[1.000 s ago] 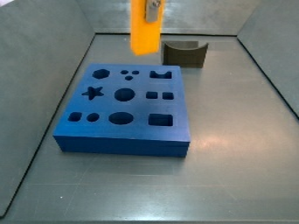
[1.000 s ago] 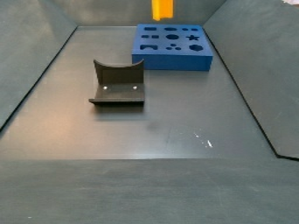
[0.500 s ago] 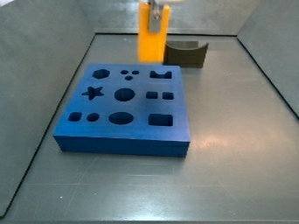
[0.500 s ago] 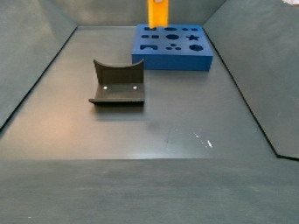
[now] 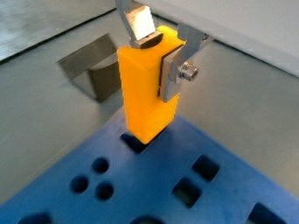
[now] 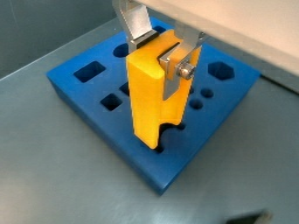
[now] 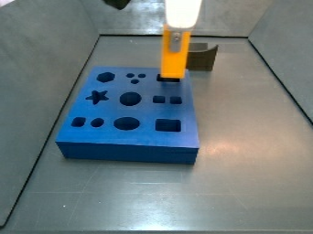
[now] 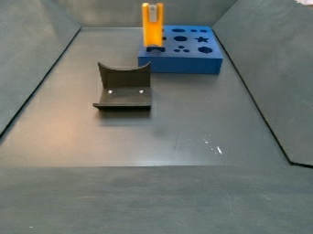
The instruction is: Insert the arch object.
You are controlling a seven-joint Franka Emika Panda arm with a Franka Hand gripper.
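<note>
The arch object (image 7: pixel 173 55) is a slim, tall orange-yellow bar with a notch in its lower end. My gripper (image 5: pixel 160 48) is shut on its upper part, with one silver finger (image 5: pixel 140 24) on each side. It hangs upright over the blue board (image 7: pixel 123 128), which has several shaped holes. Its lower end stands at the mouth of a hole near the board's edge (image 6: pixel 166 147); I cannot tell how deep it sits. The bar also shows in a wrist view (image 6: pixel 152 101) and a side view (image 8: pixel 153 26).
A dark grey-olive block with a curved scoop (image 7: pixel 199 57) stands on the floor just behind the board, and shows apart from it in a side view (image 8: pixel 123 87). Grey walls (image 7: pixel 49 55) enclose the grey floor (image 8: pixel 159 155).
My gripper has carried the orange bar across above the board and lowered it, so its lower end now meets a hole.
</note>
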